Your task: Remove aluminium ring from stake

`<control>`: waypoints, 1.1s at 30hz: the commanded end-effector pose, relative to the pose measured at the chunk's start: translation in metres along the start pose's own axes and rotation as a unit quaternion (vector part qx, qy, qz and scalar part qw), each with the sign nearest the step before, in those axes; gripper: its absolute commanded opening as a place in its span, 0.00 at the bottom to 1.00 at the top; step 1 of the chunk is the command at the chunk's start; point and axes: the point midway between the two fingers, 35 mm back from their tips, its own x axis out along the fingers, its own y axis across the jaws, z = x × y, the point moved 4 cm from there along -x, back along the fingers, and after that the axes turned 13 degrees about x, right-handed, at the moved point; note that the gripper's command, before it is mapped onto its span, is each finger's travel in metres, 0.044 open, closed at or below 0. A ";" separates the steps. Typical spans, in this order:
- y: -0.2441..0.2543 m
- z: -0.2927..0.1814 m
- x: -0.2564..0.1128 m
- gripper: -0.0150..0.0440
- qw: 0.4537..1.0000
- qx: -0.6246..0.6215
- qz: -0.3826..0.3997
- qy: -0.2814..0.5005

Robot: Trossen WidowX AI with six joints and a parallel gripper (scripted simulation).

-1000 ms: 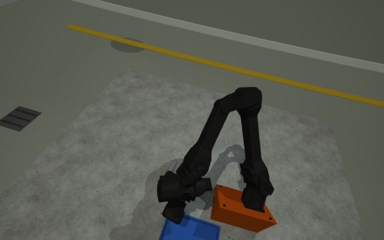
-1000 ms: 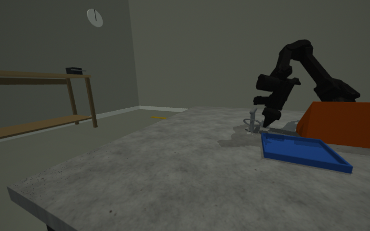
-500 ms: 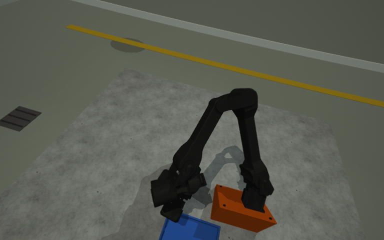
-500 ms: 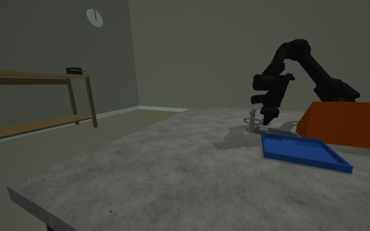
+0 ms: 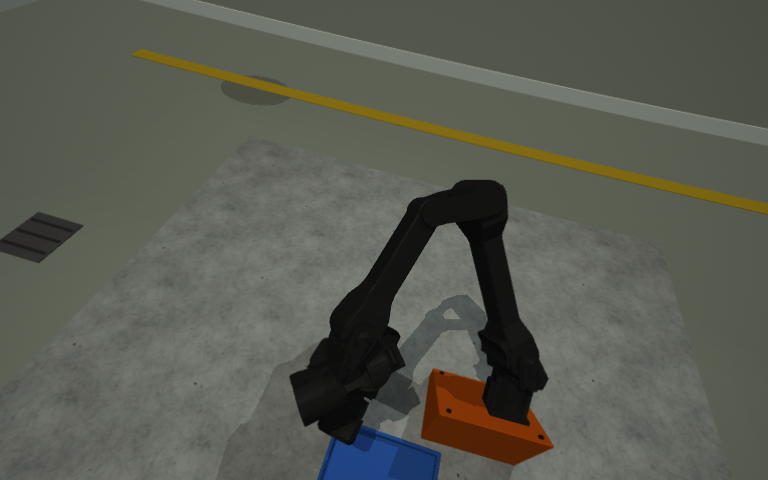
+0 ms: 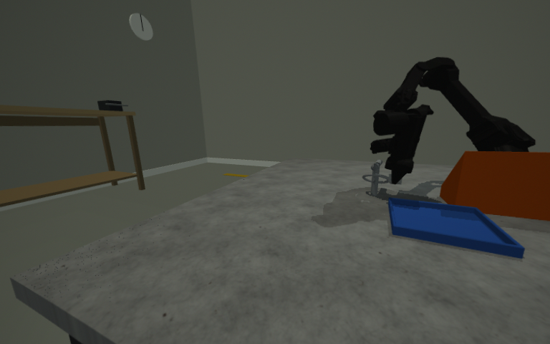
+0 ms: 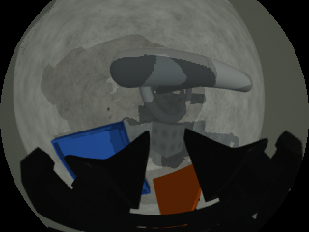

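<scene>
1. Tabletop [image 5: 198, 309] [image 6: 227, 255] [image 7: 217, 29], exterior view: near-left edge well apart from the stake [image 6: 374, 187]; open room between.
2. Aluminium ring [image 6: 364, 178] [image 7: 146, 94]: around the upright stake, raised above the tabletop, below the cross-bar [image 6: 377, 163] [image 7: 181, 72]; not in the tray. Plane roughly level; long axis of the cross-bar running left to right in the wrist view.
3. Gripper [image 5: 364, 386] [image 6: 395, 181] [image 7: 166, 133]: just right of the stake in the exterior view, pointing down; fingers partly apart, closed on the ring at its tab side. Exact contact too dark to tell.
4. Blue tray [image 5: 403, 440] [image 6: 452, 243] [image 7: 89, 131]: low-walled, near the stake, below and right of it in the exterior view.
5. Orange block [image 5: 471, 437] [image 6: 512, 187] [image 7: 176, 190]: far right, beyond the gripper, with a gap between.
</scene>
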 end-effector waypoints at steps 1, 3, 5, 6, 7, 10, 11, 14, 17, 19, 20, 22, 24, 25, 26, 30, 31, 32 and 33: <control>0.004 0.001 -0.004 0.25 1.000 0.002 -0.004 -0.005; 0.004 0.001 -0.004 0.25 1.000 0.002 -0.004 -0.005; 0.004 0.001 -0.004 0.25 1.000 0.002 -0.005 -0.005; 0.004 0.001 -0.004 0.25 1.000 0.001 -0.007 -0.005; 0.005 0.001 -0.005 0.25 1.000 0.001 -0.009 -0.006; 0.009 0.001 -0.008 0.25 1.000 0.000 -0.019 -0.009; 0.009 0.001 -0.008 0.25 1.000 -0.001 -0.020 -0.009; 0.009 0.001 -0.008 0.25 1.000 -0.001 -0.021 -0.010; 0.009 0.001 -0.008 0.25 1.000 -0.001 -0.021 -0.010; 0.010 0.000 -0.009 0.25 1.000 -0.001 -0.023 -0.010; 0.011 0.000 -0.009 0.25 1.000 -0.001 -0.026 -0.011; 0.013 0.000 -0.011 0.25 0.999 -0.002 -0.033 -0.012; 0.015 0.000 -0.012 0.25 0.999 -0.003 -0.037 -0.013; 0.015 0.000 -0.012 0.25 0.999 -0.003 -0.038 -0.014; 0.015 0.000 -0.012 0.25 0.999 -0.003 -0.038 -0.014; 0.015 0.000 -0.012 0.25 0.999 -0.003 -0.038 -0.014; 0.015 0.000 -0.012 0.25 0.999 -0.003 -0.038 -0.014; 0.016 0.000 -0.013 0.25 0.999 -0.003 -0.040 -0.014; 0.017 -0.001 -0.013 0.25 0.999 -0.004 -0.042 -0.015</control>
